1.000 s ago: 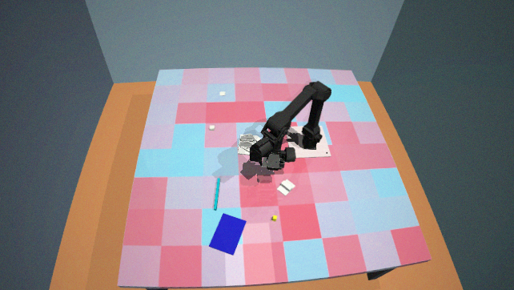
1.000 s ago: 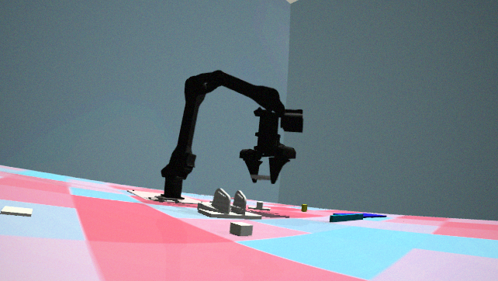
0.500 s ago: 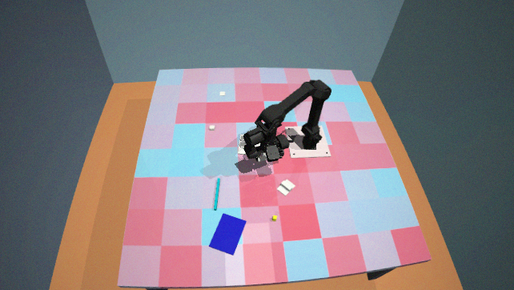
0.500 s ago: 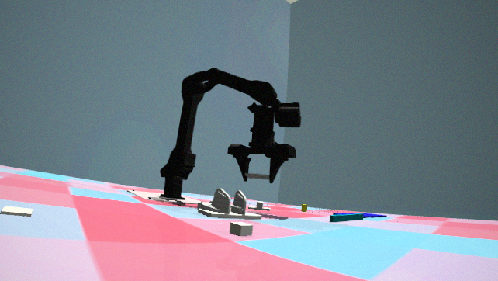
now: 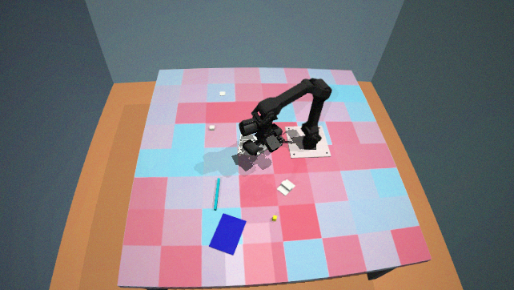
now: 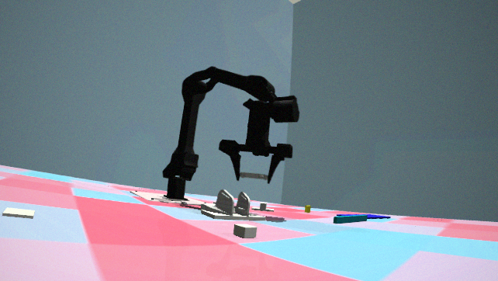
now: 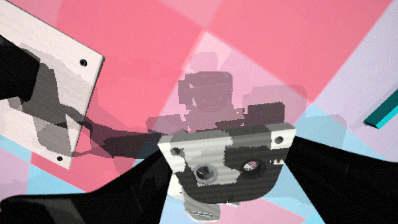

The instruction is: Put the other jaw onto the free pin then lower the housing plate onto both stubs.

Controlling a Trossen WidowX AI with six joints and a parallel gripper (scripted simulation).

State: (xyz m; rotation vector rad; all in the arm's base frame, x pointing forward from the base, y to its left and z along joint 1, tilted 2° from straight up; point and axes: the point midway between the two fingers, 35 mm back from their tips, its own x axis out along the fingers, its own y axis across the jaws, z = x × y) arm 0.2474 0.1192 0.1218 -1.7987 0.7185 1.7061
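My gripper (image 6: 253, 179) (image 7: 223, 143) is shut on the grey housing plate (image 6: 254, 176) (image 7: 200, 156), holding it roughly level, with one finger at each end. Two round holes and two small corner holes show in the plate in the wrist view. Two grey jaws (image 6: 225, 202) (image 6: 243, 203) stand upright side by side on the white base (image 6: 233, 217). The plate hangs above the jaws with a clear gap. In the top view the arm covers most of the base. The pins, the stubs and whether the teeth mesh cannot be made out.
A white stepped piece (image 5: 286, 187) (image 6: 263, 206), yellow cube (image 5: 275, 218) (image 6: 307, 209), teal bar (image 5: 217, 194) (image 6: 350, 219) (image 7: 384, 114) and blue sheet (image 5: 227, 234) lie on the table. A small white block (image 5: 212, 127) (image 6: 245, 230) and flat tile (image 5: 222, 94) (image 6: 19, 213) lie beyond the base. The arm stands on a white mounting plate (image 5: 310, 154) (image 7: 91, 82).
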